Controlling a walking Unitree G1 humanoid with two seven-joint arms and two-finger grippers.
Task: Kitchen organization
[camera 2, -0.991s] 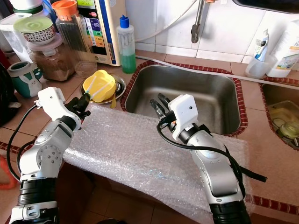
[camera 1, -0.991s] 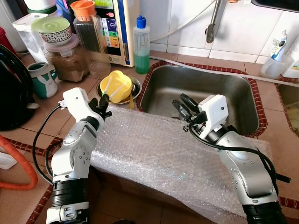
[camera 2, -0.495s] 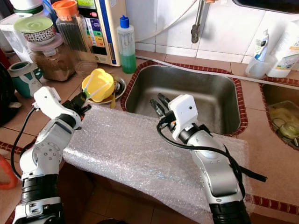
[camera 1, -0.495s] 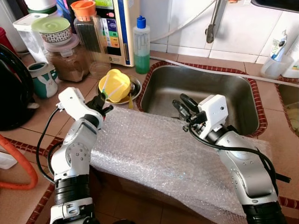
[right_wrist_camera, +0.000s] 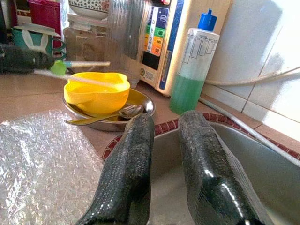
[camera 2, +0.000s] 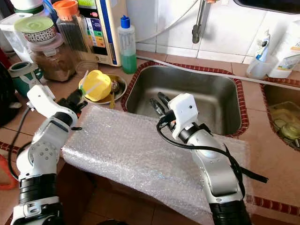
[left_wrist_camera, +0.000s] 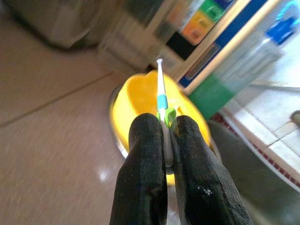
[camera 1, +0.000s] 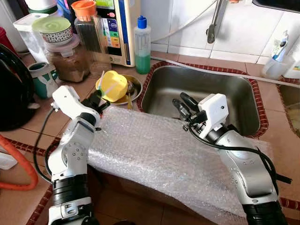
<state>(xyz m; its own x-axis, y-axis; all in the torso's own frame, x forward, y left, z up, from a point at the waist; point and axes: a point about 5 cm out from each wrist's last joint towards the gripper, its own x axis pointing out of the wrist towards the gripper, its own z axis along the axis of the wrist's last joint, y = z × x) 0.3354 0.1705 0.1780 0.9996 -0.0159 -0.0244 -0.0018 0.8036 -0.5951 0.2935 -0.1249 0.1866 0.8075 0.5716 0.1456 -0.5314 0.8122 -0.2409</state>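
Left pincer (left_wrist_camera: 164, 140), shut on a white-and-green stick (left_wrist_camera: 161, 101), is at the yellow bowl (camera 1: 112, 86), likely clearing it from the surface. Right pincer (camera 1: 183, 104) hovers at the sink (camera 1: 234, 93) rim, slightly parted, empty.

Tiled table (camera 1: 40, 117) with a red-brown border, steel sink (camera 1: 206, 93) set into it. Bubble wrap (camera 1: 159, 154) spreads along the front edge, drooping over it. Behind it, a metal plate (camera 2: 117, 84). Further back: a green soap bottle (camera 1: 142, 44), jars (camera 1: 65, 58), a green mug (camera 1: 41, 77). A clear cup (camera 1: 274, 65) stands at the far right.
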